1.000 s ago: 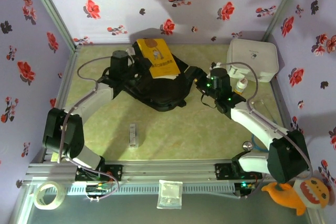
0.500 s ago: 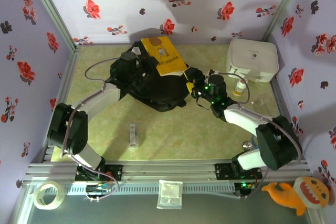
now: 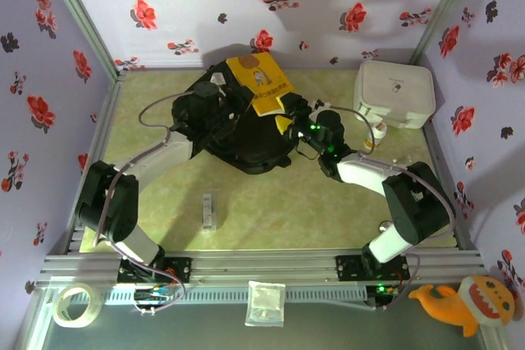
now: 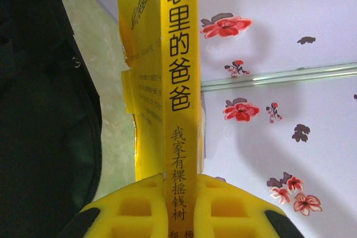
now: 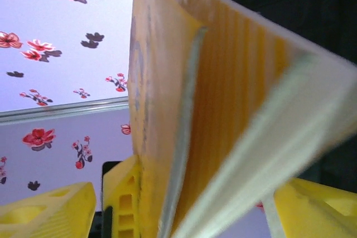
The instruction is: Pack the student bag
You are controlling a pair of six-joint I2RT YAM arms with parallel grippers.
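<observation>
Loading yellow book (image 3: 261,82) into student bag (image 3: 246,141): left gripper (image 4: 179,204) pinches it, right gripper (image 5: 195,204) is still open around it. Next: right gripper closes on it and left lets go.

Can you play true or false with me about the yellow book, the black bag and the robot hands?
1. The left gripper pinches the thin yellow book by its spine. True.
2. The yellow book is fully zipped inside the large black fabric backpack. False: it sticks out over the bag's far side.
3. The white rounded hard case sits in the far right corner. True.
4. The right gripper is far from the book. False: the book's pages sit between its yellow fingers.
</observation>
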